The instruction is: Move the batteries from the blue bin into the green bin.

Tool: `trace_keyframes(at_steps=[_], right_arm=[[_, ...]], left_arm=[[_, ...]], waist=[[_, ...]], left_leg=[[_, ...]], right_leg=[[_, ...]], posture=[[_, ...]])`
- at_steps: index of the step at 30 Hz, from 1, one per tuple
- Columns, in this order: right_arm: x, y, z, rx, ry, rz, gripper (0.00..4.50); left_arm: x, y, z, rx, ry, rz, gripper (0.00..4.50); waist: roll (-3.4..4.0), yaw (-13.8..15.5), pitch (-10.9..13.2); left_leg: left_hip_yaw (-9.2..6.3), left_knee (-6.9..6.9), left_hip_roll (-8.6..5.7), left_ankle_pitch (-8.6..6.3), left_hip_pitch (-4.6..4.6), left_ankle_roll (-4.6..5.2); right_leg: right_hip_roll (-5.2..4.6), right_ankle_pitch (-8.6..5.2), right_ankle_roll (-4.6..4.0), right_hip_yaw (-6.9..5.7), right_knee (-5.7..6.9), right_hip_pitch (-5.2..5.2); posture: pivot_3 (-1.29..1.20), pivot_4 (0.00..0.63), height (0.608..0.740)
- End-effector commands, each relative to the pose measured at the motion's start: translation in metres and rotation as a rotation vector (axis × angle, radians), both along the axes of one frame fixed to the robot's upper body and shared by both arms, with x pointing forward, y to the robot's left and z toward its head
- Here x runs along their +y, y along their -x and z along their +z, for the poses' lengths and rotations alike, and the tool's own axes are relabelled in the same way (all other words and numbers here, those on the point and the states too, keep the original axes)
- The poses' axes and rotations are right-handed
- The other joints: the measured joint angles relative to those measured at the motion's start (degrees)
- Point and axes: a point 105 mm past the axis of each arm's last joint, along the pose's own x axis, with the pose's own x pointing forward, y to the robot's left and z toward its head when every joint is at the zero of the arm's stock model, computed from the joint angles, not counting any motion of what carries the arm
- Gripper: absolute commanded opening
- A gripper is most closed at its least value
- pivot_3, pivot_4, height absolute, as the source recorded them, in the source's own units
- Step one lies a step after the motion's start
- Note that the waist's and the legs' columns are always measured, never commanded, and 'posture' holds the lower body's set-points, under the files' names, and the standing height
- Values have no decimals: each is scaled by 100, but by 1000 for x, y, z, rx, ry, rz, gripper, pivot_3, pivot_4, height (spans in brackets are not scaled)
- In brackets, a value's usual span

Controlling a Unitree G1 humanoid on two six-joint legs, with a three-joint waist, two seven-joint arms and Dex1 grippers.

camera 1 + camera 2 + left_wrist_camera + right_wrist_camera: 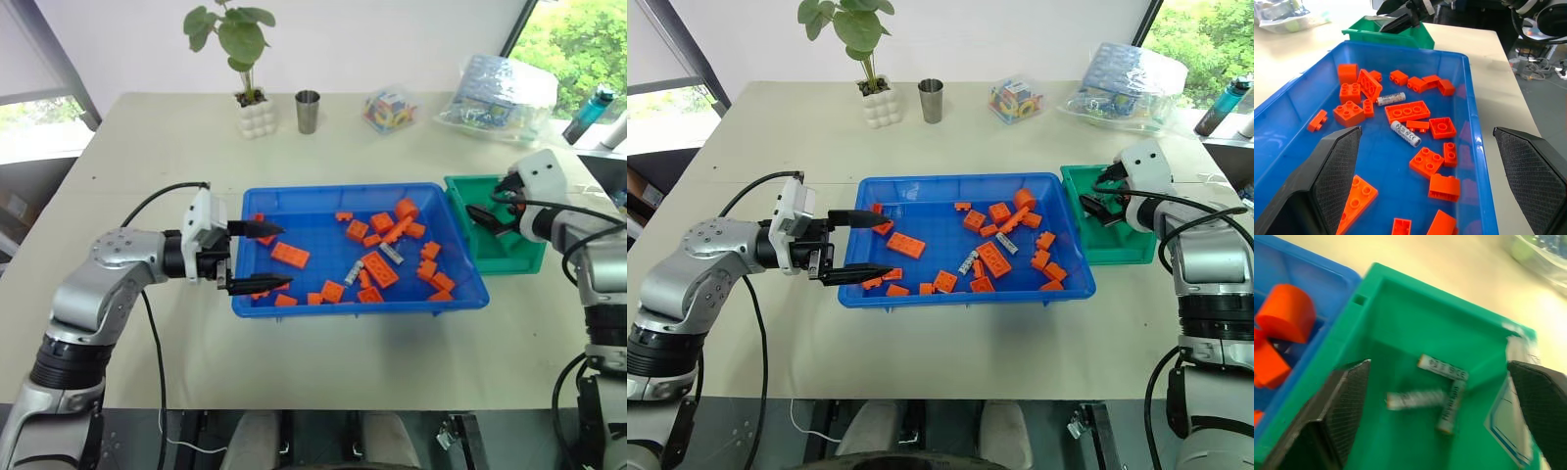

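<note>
The blue bin [338, 192] sits mid-table, strewn with orange bricks [379, 269]. Two grey batteries [391, 253] [354, 273] lie among them right of centre; the left wrist view shows them as well [1390, 99] [1405, 133]. My left gripper [285, 257] is open at the bin's left end, its fingers reaching just over the rim. The green bin [511, 258] stands against the blue bin's right side. My right gripper [488, 221] hangs open over it. Three batteries [1443, 367] [1414, 399] [1451, 407] lie on its floor, one of them blurred.
Along the far edge stand a potted plant [257, 116], a metal cup [308, 111], a small box of coloured pieces [390, 110] and a plastic bag [500, 93]. A bottle [590, 113] is at the far right. Bare table lies in front of both bins.
</note>
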Motion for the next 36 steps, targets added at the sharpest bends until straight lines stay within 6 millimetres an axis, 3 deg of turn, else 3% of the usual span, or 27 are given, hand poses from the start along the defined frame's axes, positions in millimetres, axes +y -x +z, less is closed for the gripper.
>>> trace_keyframes(at_steps=[1,4,6,9,14,21,26,36], right_arm=[[23,-1,47,-170,-42,88,4442],[66,10,53,-172,-68,294,4442],[91,21,42,-106,-84,423,4442],[122,38,12,40,-69,581,4442],[153,57,-29,224,12,749,4442],[181,62,-51,332,46,848,4442],[197,70,-51,334,49,925,4442],[192,62,-65,388,72,892,4442]], left_arm=[[-2,2,10,-42,14,-13,4500],[-3,3,9,-39,14,-17,4500],[-4,3,6,-38,5,-23,4500],[-4,3,5,-40,-3,-28,4500],[-7,1,7,-47,-4,-34,4500],[-8,2,10,-54,0,-34,4500],[-6,3,11,-53,3,-25,4500],[-8,4,12,-52,6,-17,4500]], waist=[[1,-2,0],[1,5,1],[1,11,0],[-1,47,0],[-2,24,1],[-2,9,1],[-3,24,1],[-3,19,1]], left_leg=[[0,0,1,0,0,0],[-1,-1,3,0,0,0],[-2,-1,4,0,0,0],[-6,0,3,0,0,0],[-9,2,-1,-1,-1,2],[-10,1,2,-1,-1,2],[-11,4,1,-1,-1,2],[-13,4,1,-1,-1,2]], right_leg=[[0,0,0,0,0,0],[2,0,0,0,0,-1],[2,0,0,0,0,0],[2,0,0,-1,-3,5],[0,0,0,0,-5,5],[2,0,0,-1,-4,2],[0,0,0,-1,-4,5],[1,0,0,-3,-4,5]], posture=[[0,150,711],[0,150,711],[0,150,711],[0,150,711],[0,150,711],[0,150,711],[0,150,711],[0,150,711]])
